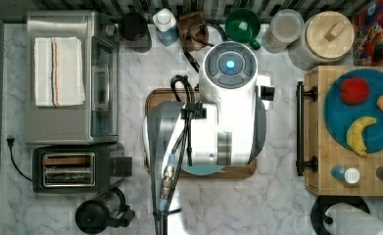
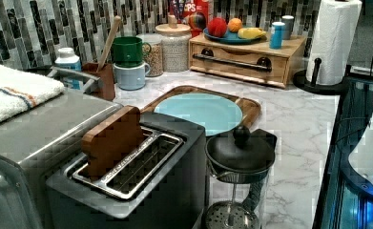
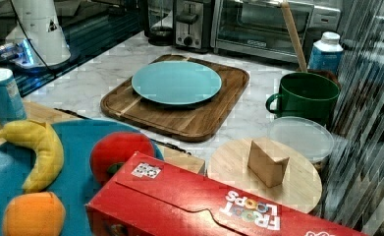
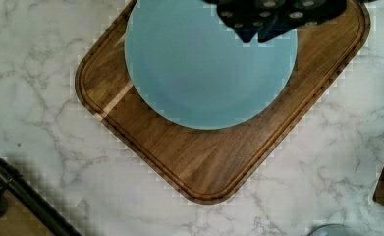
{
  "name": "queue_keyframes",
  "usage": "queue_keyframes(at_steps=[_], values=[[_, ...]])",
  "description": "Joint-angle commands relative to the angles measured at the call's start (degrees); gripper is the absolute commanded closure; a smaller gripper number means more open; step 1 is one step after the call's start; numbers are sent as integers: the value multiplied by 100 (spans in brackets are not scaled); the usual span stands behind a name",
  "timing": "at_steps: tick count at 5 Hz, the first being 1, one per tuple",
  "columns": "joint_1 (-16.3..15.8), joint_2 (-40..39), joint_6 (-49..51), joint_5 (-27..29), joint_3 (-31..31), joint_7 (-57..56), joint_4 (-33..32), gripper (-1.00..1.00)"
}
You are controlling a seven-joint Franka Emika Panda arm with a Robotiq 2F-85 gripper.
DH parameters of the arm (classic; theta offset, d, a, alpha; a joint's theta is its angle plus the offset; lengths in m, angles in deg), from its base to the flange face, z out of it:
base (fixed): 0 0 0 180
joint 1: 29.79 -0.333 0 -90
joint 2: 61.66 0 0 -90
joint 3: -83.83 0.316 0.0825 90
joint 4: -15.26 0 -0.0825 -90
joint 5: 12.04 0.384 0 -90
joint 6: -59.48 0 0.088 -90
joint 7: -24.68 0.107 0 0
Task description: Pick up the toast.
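Toast (image 2: 111,139) upright in the toaster (image 2: 127,186), in the slot nearer the oven (image 2: 26,143), by the worktop (image 1: 277,205) edge at the top view's left (edge-on there, a thin brown strip). Blue plate (image 4: 204,69) on wooden board (image 4: 214,157) mid-worktop. Tool (image 4: 273,17) above the plate; opening impossible to judge, nothing seen in its grip.

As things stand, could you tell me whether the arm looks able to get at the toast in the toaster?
Probably yes. The toast stands upright in a slot of the toaster, well proud of its top, with nothing over it. The arm hangs above the plate, so it must first cross toward the toaster.
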Motion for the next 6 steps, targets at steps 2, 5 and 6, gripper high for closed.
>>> queue_keyframes(at_steps=[2, 5, 6], values=[[-158, 501, -558, 3, 179, 680, -764, 100], [-732, 584, -413, -273, 944, 3508, -651, 100], [-908, 484, -151, -222, 1174, 4342, -373, 100]])
